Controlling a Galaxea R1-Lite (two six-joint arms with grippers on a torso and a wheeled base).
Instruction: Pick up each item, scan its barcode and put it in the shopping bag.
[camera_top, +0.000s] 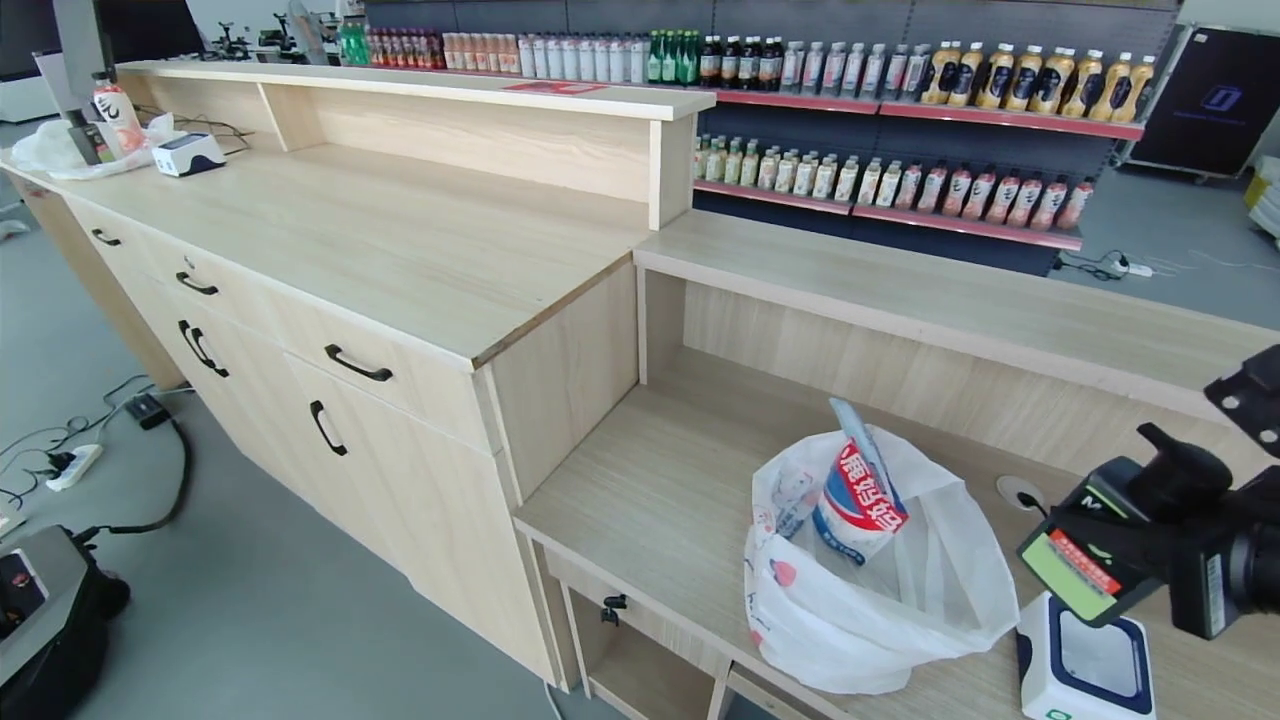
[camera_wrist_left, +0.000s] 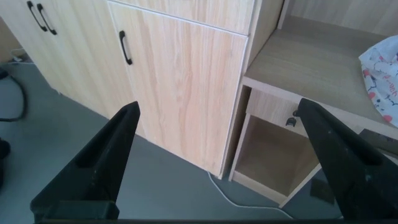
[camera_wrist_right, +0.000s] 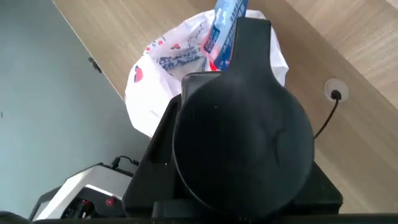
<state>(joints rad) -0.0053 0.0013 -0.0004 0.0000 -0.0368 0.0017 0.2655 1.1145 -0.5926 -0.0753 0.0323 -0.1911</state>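
At the far left of the long table (camera_top: 350, 230) stand a bottle (camera_top: 115, 108), a crumpled white plastic bag (camera_top: 45, 150) and a small white device (camera_top: 188, 153), close together. Black-handled drawers and cupboard doors (camera_top: 400, 470) run along the table's front. The left gripper (camera_wrist_left: 217, 107) hangs above the grey floor (camera_wrist_left: 155, 186) before one of those doors, its jaws spread wide apart with nothing between them. Behind the table, shelves (camera_top: 900, 110) carry rows of bottles.

Further right, on the lower table (camera_top: 650, 490), sits the white shopping bag (camera_top: 890, 610) with its mouth open. A blue, red and white packet (camera_top: 855, 500) stands tilted inside, its top above the rim. Just beside the bag on the right lies the white and blue scanner (camera_top: 1085, 665), window up. Right above it the right gripper (camera_top: 1165, 490) has its jaws clamped on a black box (camera_top: 1085, 550) with a green and red label, which is clear of the scanner and the bag.
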